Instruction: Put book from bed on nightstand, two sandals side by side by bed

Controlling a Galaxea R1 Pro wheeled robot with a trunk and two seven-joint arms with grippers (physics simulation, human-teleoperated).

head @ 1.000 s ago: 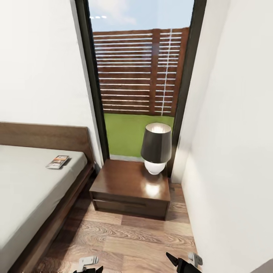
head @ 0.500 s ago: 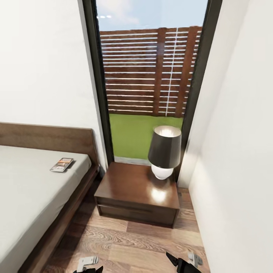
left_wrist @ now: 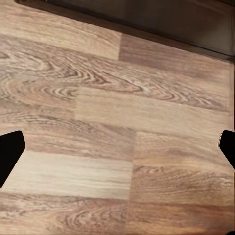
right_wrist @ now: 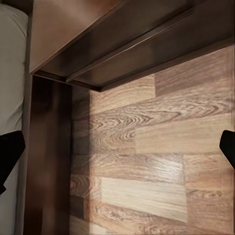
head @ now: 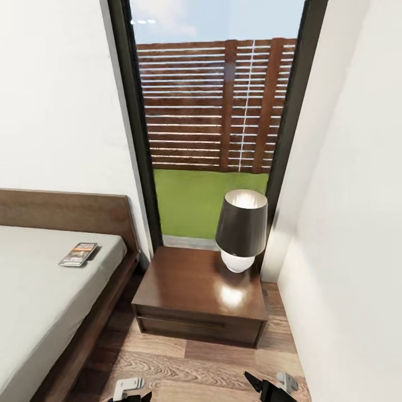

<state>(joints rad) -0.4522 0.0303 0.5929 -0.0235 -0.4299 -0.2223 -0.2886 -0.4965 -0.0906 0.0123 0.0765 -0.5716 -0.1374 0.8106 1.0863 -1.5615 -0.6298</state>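
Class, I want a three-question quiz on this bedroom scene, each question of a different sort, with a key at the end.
1. True or false: the book lies on the nightstand.
2. Multiple choice: what stands on the nightstand? A) a lamp B) a clock C) a vase
3. Fill the gap: the left hand and the right hand both hang over the ____ floor, fingers spread wide with nothing between them.

Key: 1 false, the book lies on the bed, near the headboard; 2 A; 3 wood-plank.
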